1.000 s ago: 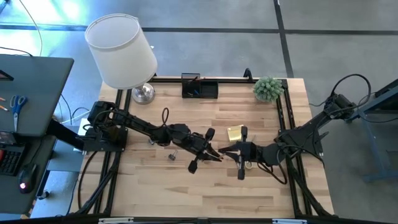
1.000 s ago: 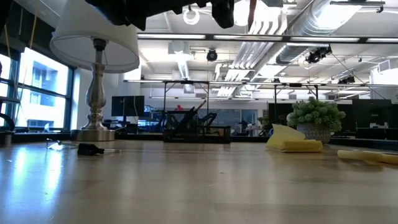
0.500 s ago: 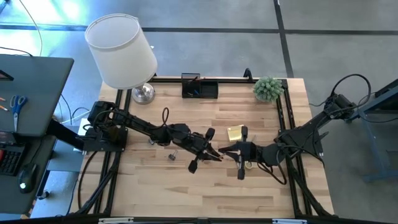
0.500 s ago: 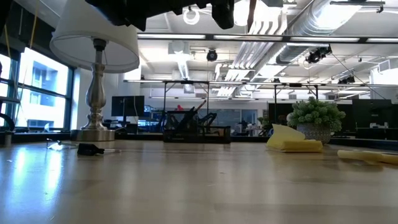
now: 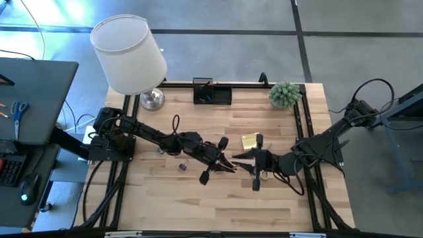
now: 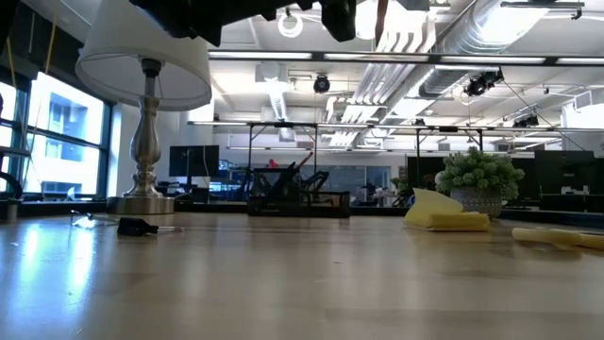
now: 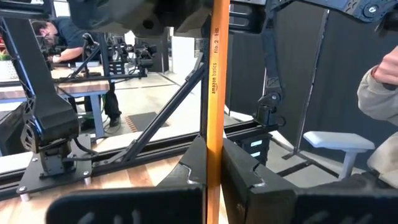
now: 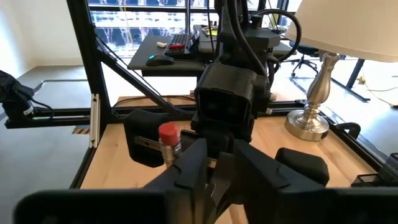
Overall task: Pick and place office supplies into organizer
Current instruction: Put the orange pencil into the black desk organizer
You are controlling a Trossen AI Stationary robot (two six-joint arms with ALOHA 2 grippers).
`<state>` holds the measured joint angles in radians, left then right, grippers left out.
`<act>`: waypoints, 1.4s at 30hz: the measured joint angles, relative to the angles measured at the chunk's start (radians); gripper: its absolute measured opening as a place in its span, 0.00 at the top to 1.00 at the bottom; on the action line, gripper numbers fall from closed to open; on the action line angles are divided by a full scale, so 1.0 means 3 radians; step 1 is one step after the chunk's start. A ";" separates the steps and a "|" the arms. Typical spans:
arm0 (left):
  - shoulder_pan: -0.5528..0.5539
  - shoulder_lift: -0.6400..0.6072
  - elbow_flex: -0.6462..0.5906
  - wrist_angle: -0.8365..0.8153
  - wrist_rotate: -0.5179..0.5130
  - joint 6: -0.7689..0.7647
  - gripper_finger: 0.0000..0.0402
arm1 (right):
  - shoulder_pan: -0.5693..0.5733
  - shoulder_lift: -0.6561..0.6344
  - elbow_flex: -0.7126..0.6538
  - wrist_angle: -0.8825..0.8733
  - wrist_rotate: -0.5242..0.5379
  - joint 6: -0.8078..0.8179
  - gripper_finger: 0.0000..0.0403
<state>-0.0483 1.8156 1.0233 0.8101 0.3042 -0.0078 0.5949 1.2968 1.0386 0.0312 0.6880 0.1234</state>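
While the near half of the table lies bare, the two arms meet just past its middle, taking 12 o'clock as the far edge in the high view. The left gripper reaches in from 9 o'clock and is clenched on a wooden pencil. In the left wrist view the pencil stands straight up between its dark fingers. The right gripper comes in from 3 o'clock and sits nose to nose with the left one. In the right wrist view the pencil's red eraser end shows just beside its fingers, but whether they are released or closed I cannot tell. A small dark clip lies on the wood at about 8 o'clock from the left gripper, near it but apart. Just beyond the right gripper, at about 1 o'clock from it, the yellow sticky-note pad rests flat on the table. In the low view a yellow loop-handled object lies near that pad. Farther back, at 12 o'clock against the far edge, stands the black organizer — well apart from both grippers. The chrome-based lamp stands at 10 o'clock and a small green plant at 2 o'clock. Beyond the table, the left wrist view shows a person bent over a bench — and a sleeve at the picture's edge.
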 joint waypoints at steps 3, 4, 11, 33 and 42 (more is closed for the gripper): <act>-0.0002 0.0000 0.0000 -0.0002 0.0004 0.0001 1.00 | -0.0001 0.0000 0.0000 0.0037 0.0007 -0.0023 0.74; -0.0003 0.0000 0.0000 -0.0006 0.0009 0.0001 1.00 | -0.0001 0.0000 0.0000 0.0054 0.0008 -0.0045 0.72; -0.0003 -0.0001 0.0000 -0.0015 0.0034 0.0004 1.00 | -0.0001 0.0000 0.0000 0.0108 -0.0031 -0.0064 0.64; 0.0017 0.0000 -0.0001 -0.0105 0.0086 -0.0024 1.00 | 0.0057 -0.0135 0.0000 0.0365 0.0327 -0.0495 0.67; 0.0013 0.0000 -0.0001 -0.0169 0.0007 0.0009 1.00 | 0.0205 -0.0190 0.0009 0.0287 0.0006 -0.0362 0.68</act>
<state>-0.0444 1.8156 1.0229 0.7594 0.3062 -0.0050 0.6563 1.2398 1.0412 0.1174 0.6899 0.0149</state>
